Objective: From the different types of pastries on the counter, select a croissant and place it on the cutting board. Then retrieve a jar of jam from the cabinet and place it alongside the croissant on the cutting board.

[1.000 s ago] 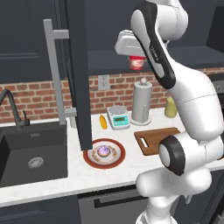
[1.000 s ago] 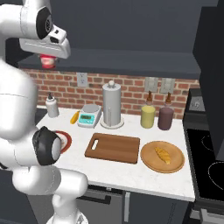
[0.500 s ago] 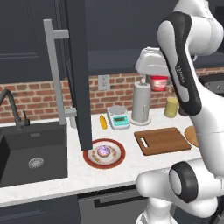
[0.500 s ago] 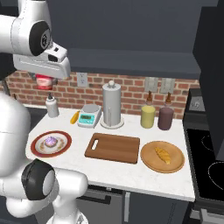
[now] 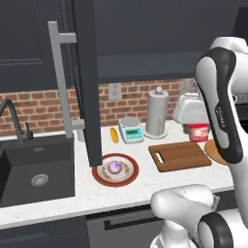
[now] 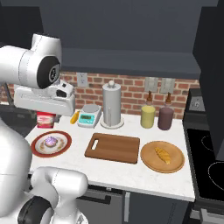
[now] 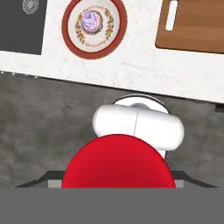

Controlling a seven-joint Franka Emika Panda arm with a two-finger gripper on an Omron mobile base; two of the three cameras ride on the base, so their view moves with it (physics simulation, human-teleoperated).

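Jam jar [image 6: 45, 119], red lid and reddish contents, hangs in the claw [image 6: 45, 117], which is clamped on it above the desk [image 6: 131, 168]; in the hand view the red lid [image 7: 117, 162] sits right at the claw, hiding the fingertips. Half a second ago the jar was held higher, up against the brick wall; it has since come down close to desk height. In the left base view the jar [image 5: 197, 132] hangs just past the right end of the cutting board [image 5: 179, 155], beside the round wooden plate [image 5: 215, 151]. Below it on the near desk sit the red-rimmed plate [image 6: 51, 143] with the purple-topped cake [image 6: 51, 141] and the bare cutting board. The croissant [image 6: 163, 154] lies on the round wooden plate, well apart from the claw. Farther back stand a scale [image 6: 89, 117], a paper towel holder [image 6: 111, 106], a yellow canister [image 6: 148, 117] and a maroon canister [image 6: 165, 118]. The cabinet door [image 5: 86, 82] stands open.
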